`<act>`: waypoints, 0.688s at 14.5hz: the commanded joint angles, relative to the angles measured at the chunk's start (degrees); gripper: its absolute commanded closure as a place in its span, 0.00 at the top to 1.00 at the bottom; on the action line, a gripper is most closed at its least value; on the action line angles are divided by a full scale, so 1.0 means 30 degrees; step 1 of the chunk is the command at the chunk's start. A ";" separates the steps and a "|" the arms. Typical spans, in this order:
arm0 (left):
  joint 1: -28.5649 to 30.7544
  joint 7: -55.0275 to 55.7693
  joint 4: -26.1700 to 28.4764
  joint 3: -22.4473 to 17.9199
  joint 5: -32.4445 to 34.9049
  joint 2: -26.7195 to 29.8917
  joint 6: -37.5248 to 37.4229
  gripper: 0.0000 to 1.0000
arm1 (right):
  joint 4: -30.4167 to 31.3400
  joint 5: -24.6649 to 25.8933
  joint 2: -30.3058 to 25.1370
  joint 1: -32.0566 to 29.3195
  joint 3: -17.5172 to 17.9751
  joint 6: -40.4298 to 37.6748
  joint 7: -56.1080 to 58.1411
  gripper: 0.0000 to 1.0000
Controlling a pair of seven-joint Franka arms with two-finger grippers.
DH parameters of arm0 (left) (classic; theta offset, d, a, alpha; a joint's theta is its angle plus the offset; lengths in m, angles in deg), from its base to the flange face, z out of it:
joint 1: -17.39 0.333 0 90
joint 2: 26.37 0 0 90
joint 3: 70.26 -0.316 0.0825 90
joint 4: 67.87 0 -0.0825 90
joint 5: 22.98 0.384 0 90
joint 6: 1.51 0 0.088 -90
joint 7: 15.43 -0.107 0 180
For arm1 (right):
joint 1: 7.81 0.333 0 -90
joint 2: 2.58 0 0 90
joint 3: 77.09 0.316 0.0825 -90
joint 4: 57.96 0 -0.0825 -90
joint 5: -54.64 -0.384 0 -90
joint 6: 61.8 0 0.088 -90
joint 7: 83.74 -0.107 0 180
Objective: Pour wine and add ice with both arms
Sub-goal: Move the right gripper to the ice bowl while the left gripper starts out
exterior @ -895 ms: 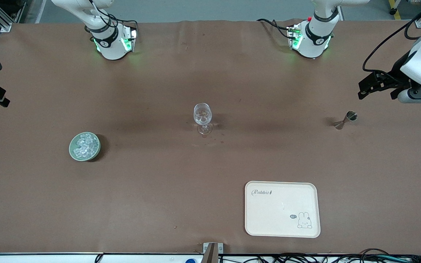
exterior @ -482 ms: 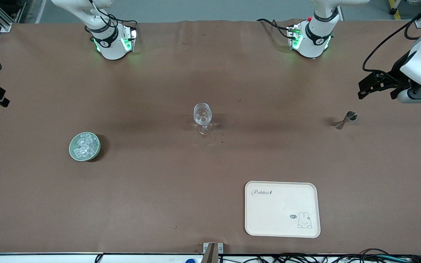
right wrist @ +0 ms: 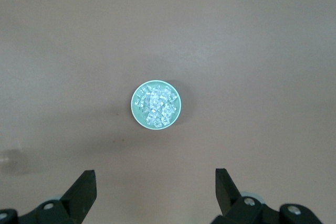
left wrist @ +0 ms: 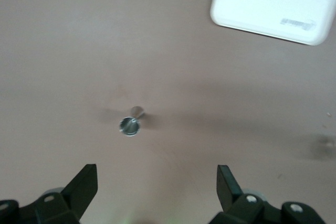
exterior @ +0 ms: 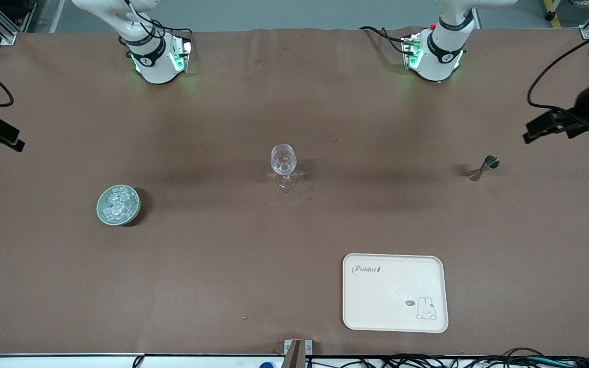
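A clear wine glass (exterior: 284, 164) stands upright mid-table. Ice (exterior: 119, 201) fills a pale green bowl (exterior: 99, 212) toward the right arm's end, a little nearer the camera than the glass. In the right wrist view the ice (right wrist: 156, 103) lies in the bowl (right wrist: 134, 112) below my open, empty right gripper (right wrist: 156, 179). That right gripper (exterior: 16, 140) hangs over the table. A small metal jigger (exterior: 483, 167) stands toward the left arm's end. My left gripper (exterior: 534, 132) hovers above it, open and empty (left wrist: 157, 177), with the jigger (left wrist: 130, 123) below. The wine is out of view.
A cream tray (exterior: 395, 317) with a rabbit drawing lies near the table's front edge, nearer the camera than the jigger; its corner (left wrist: 273, 11) shows in the left wrist view. Both arm bases (exterior: 156, 61) (exterior: 435, 56) stand at the table's back edge.
The left arm has swung outward toward its end of the table. The right gripper has shifted slightly inward over the table. Glass, bowl, jigger and tray have not moved.
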 commanded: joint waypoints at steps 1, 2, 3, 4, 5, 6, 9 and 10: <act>-0.0157 0.0059 -0.0267 -0.2771 -0.1728 -0.1110 -0.0367 1.00 | 0.2274 -0.0597 -0.0143 -0.0006 -0.0100 0.2011 0.0596 1.00; -0.0157 0.0117 -0.0296 -0.3769 -0.2345 -0.1754 -0.0367 1.00 | 0.3182 -0.0597 -0.0143 -0.0006 -0.0100 0.3123 0.1005 1.00; -0.0128 0.0088 -0.0267 -0.4736 -0.2960 -0.2282 -0.0367 1.00 | 0.4120 -0.0598 0.0002 -0.0006 -0.0100 0.4294 0.1415 1.00; -0.0099 0.0175 -0.0180 -0.5616 -0.3692 -0.2896 -0.0367 1.00 | 0.4854 -0.0568 0.0236 -0.0006 -0.0100 0.5292 0.1652 1.00; -0.0099 0.0350 -0.0179 -0.6495 -0.4540 -0.3628 -0.0396 1.00 | 0.5499 -0.0597 0.0586 -0.0006 -0.0100 0.6259 0.1857 1.00; -0.0099 0.0816 -0.0150 -0.7954 -0.5825 -0.4795 -0.0541 1.00 | 0.6347 -0.0568 0.1315 -0.0006 -0.0129 0.7893 0.2265 1.00; -0.0040 0.1494 -0.0120 -1.0334 -0.8702 -0.7260 -0.1564 1.00 | 0.7115 -0.0568 0.2783 0.0023 -0.0100 0.9924 0.2912 1.00; 0.0047 0.1494 -0.0120 -1.0805 -0.9260 -0.8022 -0.1974 1.00 | 0.7465 -0.0568 0.3164 0.0053 -0.0100 1.0714 0.3030 1.00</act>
